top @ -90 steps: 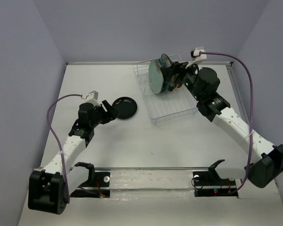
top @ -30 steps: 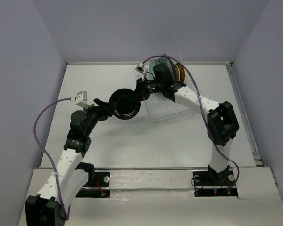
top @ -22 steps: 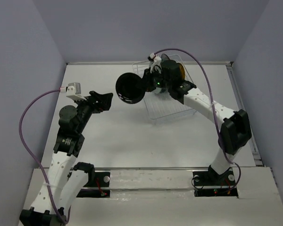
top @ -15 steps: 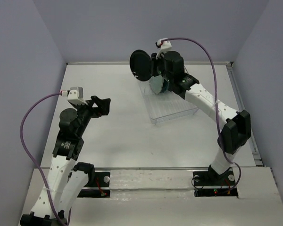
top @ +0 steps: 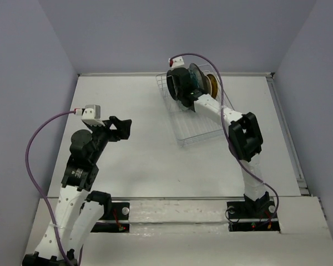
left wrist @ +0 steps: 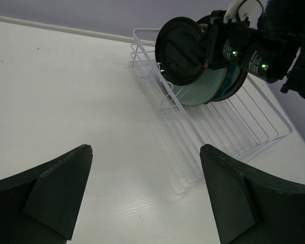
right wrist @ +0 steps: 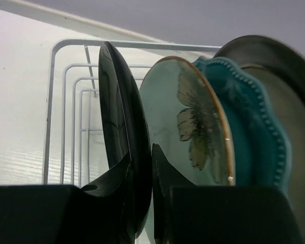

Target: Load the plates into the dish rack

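Two pairs of jaws | right jaws: closed on the rim of the small black plate [right wrist: 123, 117], which stands upright | pale green plate [right wrist: 193, 122] just beside these jaws, teal plate [right wrist: 251, 132] behind it, dish rack [top: 198, 124] under them | left jaws: wide open, empty, above the table [left wrist: 66, 91], rack well ahead of them

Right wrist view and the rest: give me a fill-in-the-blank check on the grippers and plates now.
The small plate pinched by the right gripper is ___ in colour.
The left gripper is ___ and holds nothing.
The flowered plate beside the held one, standing in the dish rack, is pale ___.
Missing: black; open; green.
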### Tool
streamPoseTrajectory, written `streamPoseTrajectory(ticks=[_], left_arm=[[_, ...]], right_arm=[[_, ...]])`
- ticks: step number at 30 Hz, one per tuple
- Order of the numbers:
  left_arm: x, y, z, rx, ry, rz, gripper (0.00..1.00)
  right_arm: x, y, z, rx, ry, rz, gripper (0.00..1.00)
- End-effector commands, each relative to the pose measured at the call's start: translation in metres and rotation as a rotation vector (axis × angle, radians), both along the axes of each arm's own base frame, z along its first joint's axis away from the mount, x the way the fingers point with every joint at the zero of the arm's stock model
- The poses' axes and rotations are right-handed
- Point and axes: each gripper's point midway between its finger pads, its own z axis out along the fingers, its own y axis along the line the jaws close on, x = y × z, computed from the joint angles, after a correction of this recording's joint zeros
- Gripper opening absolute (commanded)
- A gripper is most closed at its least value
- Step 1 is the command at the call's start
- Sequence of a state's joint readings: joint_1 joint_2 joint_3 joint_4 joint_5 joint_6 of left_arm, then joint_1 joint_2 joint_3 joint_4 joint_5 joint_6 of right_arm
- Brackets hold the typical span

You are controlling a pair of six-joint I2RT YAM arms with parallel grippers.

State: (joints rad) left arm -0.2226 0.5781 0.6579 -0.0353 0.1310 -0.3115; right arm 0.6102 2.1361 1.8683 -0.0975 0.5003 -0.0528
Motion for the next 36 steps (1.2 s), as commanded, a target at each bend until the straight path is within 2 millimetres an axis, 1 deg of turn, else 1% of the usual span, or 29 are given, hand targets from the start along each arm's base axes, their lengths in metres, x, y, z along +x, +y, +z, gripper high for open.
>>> streamPoseTrajectory(ticks=[1,3,4,5,6,7,8,9,10,11,12,14,15,18,19,21,22,23,24,25,26,27,28,29,31,32,33,34,36], left_arm=[[-0.002,-0.003,0.007,0.016,-0.041,-0.016,0.98],[-0.002,-0.003,0.007,0.016,-0.038,-0.018,0.98],[-0.002,-0.003,0.006,0.015,-0.036,-0.018,0.98],[-0.001,-0.003,0.006,0.016,-0.034,-0.016,0.98],[-0.001,-0.003,0.005,0.017,-0.031,-0.012,0.98],[-0.001,-0.002,0.006,0.018,-0.033,-0.010,0.98],[-0.001,-0.002,0.006,0.018,-0.032,-0.010,0.98],[-0.001,-0.002,0.005,0.020,-0.031,-0.010,0.98],[0.000,-0.002,0.005,0.022,-0.030,-0.009,0.98],[0.000,-0.002,0.005,0.022,-0.030,-0.007,0.98],[0.000,-0.001,0.005,0.024,-0.029,-0.006,0.98],[0.000,-0.001,0.006,0.023,-0.032,-0.004,0.98],[0.000,-0.001,0.007,0.024,-0.034,-0.006,0.98],[-0.001,0.000,0.009,0.026,-0.040,-0.003,0.98],[-0.001,0.000,0.009,0.027,-0.042,-0.002,0.98],[-0.001,0.001,0.012,0.026,-0.050,0.002,0.98],[-0.004,0.001,0.017,0.025,-0.061,0.002,0.98],[-0.005,0.001,0.021,0.027,-0.074,-0.003,0.99],[-0.006,0.002,0.024,0.026,-0.082,-0.001,0.99],[-0.009,0.002,0.027,0.023,-0.097,-0.002,0.99],[-0.009,0.002,0.029,0.020,-0.103,-0.005,0.99],[-0.009,0.001,0.029,0.019,-0.103,-0.007,0.99],[-0.010,-0.001,0.029,0.014,-0.103,-0.020,0.99],[-0.010,-0.003,0.030,0.007,-0.104,-0.029,0.99],[-0.013,-0.005,0.031,0.001,-0.112,-0.043,0.99],[-0.013,-0.006,0.038,-0.005,-0.140,-0.050,0.99],[-0.014,-0.006,0.042,-0.011,-0.153,-0.050,0.99],[-0.016,-0.005,0.047,-0.018,-0.173,-0.048,0.99],[-0.020,-0.006,0.053,-0.033,-0.198,-0.054,0.99]], right_arm=[[0.006,0.010,0.020,0.061,-0.029,-0.010,0.07],[0.006,0.017,0.005,0.096,0.006,0.000,0.07],[0.004,0.019,0.000,0.101,0.024,0.005,0.09],[0.004,0.020,0.001,0.122,0.026,-0.002,0.15],[0.004,0.020,0.004,0.132,0.028,-0.003,0.39],[0.002,0.020,0.010,0.145,0.022,-0.002,0.39],[0.001,0.021,0.018,0.170,0.013,-0.001,0.57],[-0.003,0.019,0.037,0.193,-0.011,0.005,0.65],[-0.007,0.021,0.048,0.210,-0.020,0.024,0.74],[-0.010,0.021,0.059,0.226,-0.033,0.037,0.75],[-0.018,0.017,0.079,0.251,-0.056,0.047,0.76],[-0.029,0.015,0.102,0.298,-0.094,0.075,0.77],[-0.043,0.008,0.121,0.337,-0.129,0.086,0.78],[-0.070,0.002,0.143,0.413,-0.159,0.139,0.79],[-0.090,-0.005,0.163,0.463,-0.207,0.177,0.79],[-0.111,-0.014,0.174,0.513,-0.236,0.195,0.79],[-0.121,-0.020,0.185,0.546,-0.273,0.206,0.72],[-0.129,-0.026,0.167,0.540,-0.252,0.198,0.68],[-0.148,-0.040,0.192,0.580,-0.305,0.201,0.63],[-0.156,-0.048,0.198,0.596,-0.326,0.196,0.55],[-0.171,-0.062,0.203,0.612,-0.348,0.178,0.47],[-0.178,-0.070,0.205,0.617,-0.360,0.166,0.44],[-0.184,-0.079,0.207,0.625,-0.375,0.149,0.42],[-0.198,-0.092,0.210,0.639,-0.396,0.134,0.42],[-0.210,-0.107,0.209,0.651,-0.416,0.104,0.41],[-0.216,-0.114,0.209,0.658,-0.425,0.088,0.42],[-0.220,-0.124,0.206,0.655,-0.436,0.058,0.66],[-0.230,-0.134,0.203,0.657,-0.450,0.043,0.99],[-0.237,-0.148,0.199,0.655,-0.464,0.001,1.00]])
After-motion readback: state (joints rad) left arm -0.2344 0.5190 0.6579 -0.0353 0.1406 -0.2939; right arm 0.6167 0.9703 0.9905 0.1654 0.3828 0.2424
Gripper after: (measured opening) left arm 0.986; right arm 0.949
